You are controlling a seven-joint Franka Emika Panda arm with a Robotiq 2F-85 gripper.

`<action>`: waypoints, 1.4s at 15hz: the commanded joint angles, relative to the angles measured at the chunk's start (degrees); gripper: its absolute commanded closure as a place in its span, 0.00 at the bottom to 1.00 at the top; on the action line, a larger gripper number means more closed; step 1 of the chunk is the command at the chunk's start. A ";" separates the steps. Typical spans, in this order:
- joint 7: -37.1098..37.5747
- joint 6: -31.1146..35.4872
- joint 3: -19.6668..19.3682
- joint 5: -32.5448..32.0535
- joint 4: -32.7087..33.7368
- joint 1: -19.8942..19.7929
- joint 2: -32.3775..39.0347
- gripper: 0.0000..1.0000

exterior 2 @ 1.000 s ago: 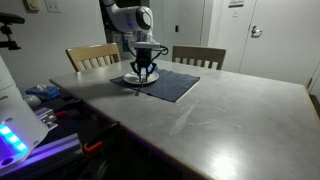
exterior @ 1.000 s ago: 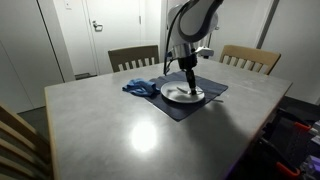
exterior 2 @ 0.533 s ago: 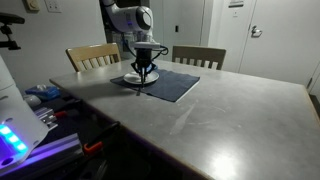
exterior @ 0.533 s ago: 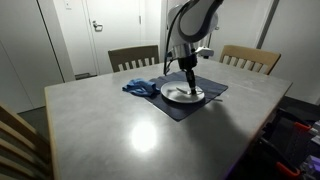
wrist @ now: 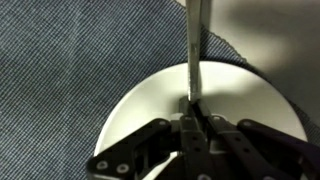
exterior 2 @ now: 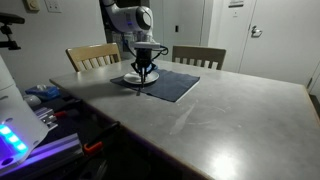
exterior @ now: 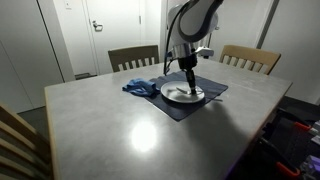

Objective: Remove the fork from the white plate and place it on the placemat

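Observation:
The white plate sits on the dark blue placemat; both also show in an exterior view, plate and placemat. In the wrist view the plate fills the lower half over the placemat. A silver fork runs straight up from the jaws across the plate's rim. My gripper is shut on the fork's middle, just above the plate. In both exterior views the gripper hangs over the plate; the fork is small but can be made out there.
A crumpled blue cloth lies next to the plate on the grey table. Wooden chairs stand at the far side. Equipment with lights stands by the table edge.

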 commanded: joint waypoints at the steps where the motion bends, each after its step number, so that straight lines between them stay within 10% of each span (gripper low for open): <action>1: 0.29 0.85 0.17 -0.22 -0.56 -0.43 -0.09 0.98; 21: 3.51 6.14 -0.99 5.07 -7.63 -4.62 -6.36 0.98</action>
